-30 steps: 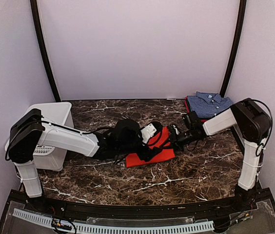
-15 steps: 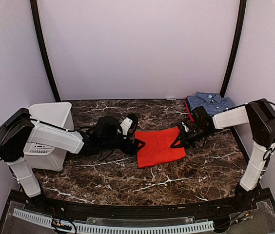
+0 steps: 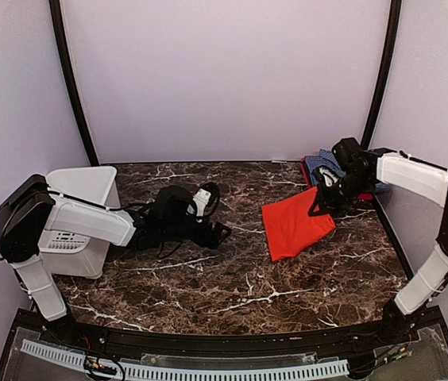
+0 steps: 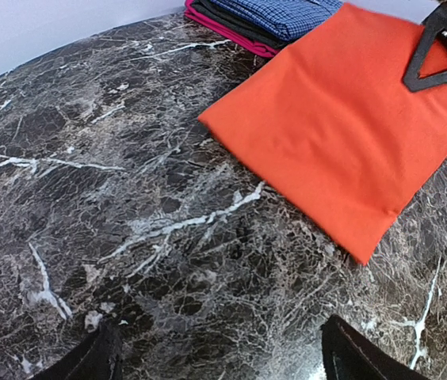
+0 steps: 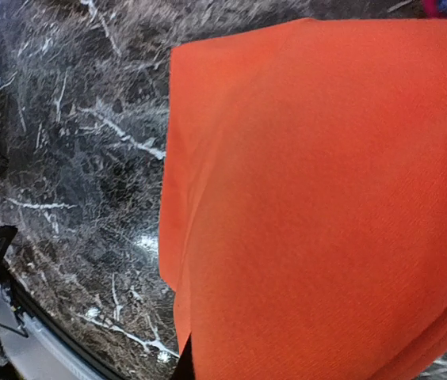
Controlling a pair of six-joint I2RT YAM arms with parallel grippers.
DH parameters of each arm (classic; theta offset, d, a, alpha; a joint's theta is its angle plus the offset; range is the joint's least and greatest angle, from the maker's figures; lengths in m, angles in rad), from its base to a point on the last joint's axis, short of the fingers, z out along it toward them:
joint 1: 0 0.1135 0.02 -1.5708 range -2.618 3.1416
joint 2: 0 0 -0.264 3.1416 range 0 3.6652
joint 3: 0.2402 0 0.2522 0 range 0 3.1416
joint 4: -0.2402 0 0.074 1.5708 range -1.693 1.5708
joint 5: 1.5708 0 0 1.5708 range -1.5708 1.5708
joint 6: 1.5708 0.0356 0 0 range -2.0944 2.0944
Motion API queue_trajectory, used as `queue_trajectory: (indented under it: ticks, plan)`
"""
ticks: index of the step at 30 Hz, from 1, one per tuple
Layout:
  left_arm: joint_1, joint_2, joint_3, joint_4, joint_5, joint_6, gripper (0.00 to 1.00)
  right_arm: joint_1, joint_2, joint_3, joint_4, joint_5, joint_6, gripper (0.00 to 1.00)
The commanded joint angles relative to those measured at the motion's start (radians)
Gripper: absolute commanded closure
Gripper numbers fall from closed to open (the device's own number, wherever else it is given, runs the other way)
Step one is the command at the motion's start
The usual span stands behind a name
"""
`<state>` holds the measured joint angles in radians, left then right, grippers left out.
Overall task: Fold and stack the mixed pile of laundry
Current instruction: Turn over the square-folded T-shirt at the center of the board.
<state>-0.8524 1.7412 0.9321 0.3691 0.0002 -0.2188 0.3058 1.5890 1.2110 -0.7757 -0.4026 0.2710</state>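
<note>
at the far left one white slotted basket (image 3: pixel 89 189) sits on the dark marble bench (image 3: pixel 208 286), beside the left arm (image 3: pixel 89 222). that arm reaches low across the bench toward the middle, its wrist nearly level. the left jaws stand wide, holding nothing, their two tips hanging just over bare marble in the wrist view.

right of centre lies one plain orange-red shirt (image 3: pixel 295 228), folded into a flat rectangle. its near left part rests on the bench and its far right edge is raised. the right arm (image 3: pixel 415 173) stretches in from the right side, its forearm sloping down to that edge, and the right jaws are closed on the cloth there.

just behind, at the far right corner, one blue-and-white checked shirt (image 4: pixel 287 11) lies folded on top of a dark layer (image 4: pixel 231 16) and a magenta layer (image 4: pixel 223 30). the orange-red shirt's raised edge overlaps this stack.
</note>
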Motion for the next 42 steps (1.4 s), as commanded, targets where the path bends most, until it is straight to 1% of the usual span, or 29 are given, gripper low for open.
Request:
queue_trajectory:
  ticks: [1, 3, 6, 7, 9, 12, 15, 17, 19, 21, 23, 25, 27, 28, 31, 32, 36, 39, 42]
  plan:
    - [0.048, -0.007, 0.040, -0.087, -0.030, -0.028, 0.14, -0.007, -0.074, 0.168, -0.277, 0.285, -0.086, 1.00]
    - [0.076, -0.023, 0.038, -0.114, -0.025, -0.051, 0.14, -0.008, -0.080, 0.240, -0.368, 0.413, -0.108, 1.00]
    - [0.112, -0.052, 0.021, -0.138, -0.017, -0.078, 0.14, -0.007, -0.066, 0.352, -0.500, 0.650, -0.121, 1.00]
    - [0.116, -0.067, 0.017, -0.142, -0.016, -0.081, 0.14, -0.004, -0.057, 0.373, -0.521, 0.691, -0.126, 1.00]
    - [0.123, -0.081, 0.012, -0.158, -0.017, -0.085, 0.14, 0.015, -0.031, 0.395, -0.525, 0.712, -0.139, 1.00]
    - [0.128, -0.096, 0.009, -0.205, -0.028, -0.097, 0.14, 0.129, 0.121, 0.422, -0.551, 0.782, -0.133, 1.00]
    - [0.136, -0.120, -0.006, -0.250, -0.062, -0.118, 0.14, 0.283, 0.318, 0.486, -0.582, 0.792, -0.123, 1.00]
    - [0.151, -0.148, -0.018, -0.286, -0.079, -0.138, 0.14, 0.394, 0.466, 0.573, -0.621, 0.820, -0.116, 1.00]
    - [0.181, -0.183, -0.033, -0.312, -0.078, -0.164, 0.14, 0.493, 0.597, 0.686, -0.648, 0.814, -0.110, 1.00]
    - [0.210, -0.234, -0.048, -0.338, -0.068, -0.193, 0.14, 0.568, 0.693, 0.802, -0.652, 0.738, -0.104, 1.00]
    - [0.244, -0.267, -0.062, -0.355, -0.057, -0.224, 0.13, 0.621, 0.766, 0.906, -0.647, 0.693, -0.088, 1.00]
    - [0.276, -0.295, -0.074, -0.375, -0.047, -0.254, 0.14, 0.652, 0.823, 0.964, -0.642, 0.647, -0.070, 0.99]
    - [0.305, -0.322, -0.083, -0.398, -0.036, -0.280, 0.14, 0.662, 0.847, 0.982, -0.609, 0.578, -0.053, 0.87]
    - [0.313, -0.330, -0.087, -0.402, -0.032, -0.288, 0.14, 0.663, 0.846, 0.983, -0.585, 0.545, -0.043, 0.77]
    - [0.337, -0.374, -0.103, -0.420, -0.038, -0.320, 0.14, 0.665, 0.805, 0.967, -0.507, 0.441, -0.026, 0.55]
    - [0.339, -0.384, -0.107, -0.420, -0.036, -0.325, 0.14, 0.669, 0.782, 0.961, -0.478, 0.413, -0.026, 0.50]
    - [0.343, -0.425, -0.128, -0.392, -0.009, -0.343, 0.14, 0.680, 0.647, 0.901, -0.300, 0.225, -0.071, 0.41]
    - [0.343, -0.427, -0.133, -0.360, 0.060, -0.347, 0.14, 0.679, 0.531, 0.784, -0.130, 0.006, -0.128, 0.38]
    - [0.335, -0.408, -0.132, -0.310, 0.120, -0.345, 0.15, 0.660, 0.438, 0.681, -0.043, -0.114, -0.169, 0.37]
